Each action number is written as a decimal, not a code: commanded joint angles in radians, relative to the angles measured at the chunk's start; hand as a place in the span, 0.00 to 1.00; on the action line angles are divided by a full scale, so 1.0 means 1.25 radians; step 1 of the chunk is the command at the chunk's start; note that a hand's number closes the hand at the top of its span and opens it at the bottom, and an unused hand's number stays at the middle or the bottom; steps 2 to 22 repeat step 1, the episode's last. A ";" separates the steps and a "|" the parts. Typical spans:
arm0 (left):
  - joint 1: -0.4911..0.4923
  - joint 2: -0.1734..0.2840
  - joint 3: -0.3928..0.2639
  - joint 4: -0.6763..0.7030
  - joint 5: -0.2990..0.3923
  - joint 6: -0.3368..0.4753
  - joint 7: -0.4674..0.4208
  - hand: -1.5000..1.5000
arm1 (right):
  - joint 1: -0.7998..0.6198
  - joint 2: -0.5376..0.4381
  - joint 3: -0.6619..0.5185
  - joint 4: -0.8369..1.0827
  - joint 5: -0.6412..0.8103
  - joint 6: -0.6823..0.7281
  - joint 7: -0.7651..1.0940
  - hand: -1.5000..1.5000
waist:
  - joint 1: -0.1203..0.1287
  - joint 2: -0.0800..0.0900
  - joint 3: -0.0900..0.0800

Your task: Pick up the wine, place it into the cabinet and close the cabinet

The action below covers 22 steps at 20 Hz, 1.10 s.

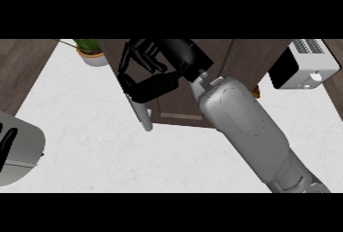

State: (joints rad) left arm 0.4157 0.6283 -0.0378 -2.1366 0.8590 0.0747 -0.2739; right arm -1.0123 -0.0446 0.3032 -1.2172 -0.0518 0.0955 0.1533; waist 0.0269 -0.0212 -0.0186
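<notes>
My right hand point(155, 56) is raised in front of the brown cabinet point(181, 106) at the top middle of the head view, on the end of a grey forearm coming from the lower right. Its fingers curl over a dark wine bottle point(146, 87), which lies tilted, neck towards the wrist, at the cabinet's opening. The cabinet door point(142, 115) stands open and shows its handle as a pale strip just below the bottle. A grey and black object stands at the left edge. Much of the bottle is hidden by the hand.
A potted plant point(90, 50) stands at the back left by the cabinet. A white appliance point(305, 63) sits at the back right. The white counter point(100, 149) spreads below the cabinet. A small brown knob point(256, 93) shows beside my forearm.
</notes>
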 commanded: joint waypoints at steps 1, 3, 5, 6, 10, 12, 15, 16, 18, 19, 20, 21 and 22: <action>-0.033 -0.023 -0.031 0.002 -0.035 0.045 0.005 0.00 | -0.033 -0.068 -0.093 0.114 0.028 -0.051 0.009 1.00 | -0.014 0.028 0.015; -0.033 -0.023 -0.031 0.002 -0.035 0.045 0.005 0.00 | -0.033 -0.068 -0.093 0.114 0.028 -0.051 0.009 1.00 | -0.014 0.028 0.015; -0.033 -0.023 -0.031 0.002 -0.035 0.045 0.005 0.00 | -0.033 -0.068 -0.093 0.114 0.028 -0.051 0.009 1.00 | -0.014 0.028 0.015; -0.033 -0.023 -0.031 0.002 -0.035 0.045 0.005 0.00 | -0.033 -0.068 -0.093 0.114 0.028 -0.051 0.009 1.00 | -0.014 0.028 0.015; -0.033 -0.023 -0.031 0.002 -0.035 0.045 0.005 0.00 | -0.033 -0.068 -0.093 0.114 0.028 -0.051 0.009 1.00 | -0.014 0.028 0.015; -0.033 -0.023 -0.031 0.002 -0.035 0.045 0.005 0.00 | -0.033 -0.068 -0.093 0.114 0.028 -0.051 0.009 1.00 | -0.014 0.028 0.015; -0.033 -0.023 -0.031 0.002 -0.035 0.045 0.005 0.00 | -0.033 -0.068 -0.093 0.114 0.028 -0.051 0.009 1.00 | -0.014 0.028 0.015; -0.033 -0.023 -0.031 0.002 -0.035 0.045 0.005 0.00 | -0.033 -0.068 -0.093 0.114 0.028 -0.051 0.009 1.00 | -0.014 0.028 0.015; -0.033 -0.023 -0.031 0.002 -0.035 0.045 0.005 0.00 | -0.033 -0.068 -0.093 0.114 0.028 -0.051 0.009 1.00 | -0.014 0.028 0.015; -0.033 -0.023 -0.031 0.002 -0.035 0.045 0.005 0.00 | -0.033 -0.068 -0.093 0.114 0.028 -0.051 0.009 1.00 | -0.014 0.028 0.015; -0.033 -0.023 -0.031 0.002 -0.035 0.045 0.005 0.00 | -0.033 -0.068 -0.093 0.114 0.028 -0.051 0.009 1.00 | -0.014 0.028 0.015; -0.033 -0.023 -0.031 0.002 -0.035 0.045 0.005 0.00 | -0.033 -0.068 -0.093 0.114 0.028 -0.051 0.009 1.00 | -0.014 0.028 0.015; -0.033 -0.023 -0.031 0.002 -0.035 0.045 0.005 0.00 | -0.033 -0.068 -0.093 0.114 0.028 -0.051 0.009 1.00 | -0.014 0.028 0.015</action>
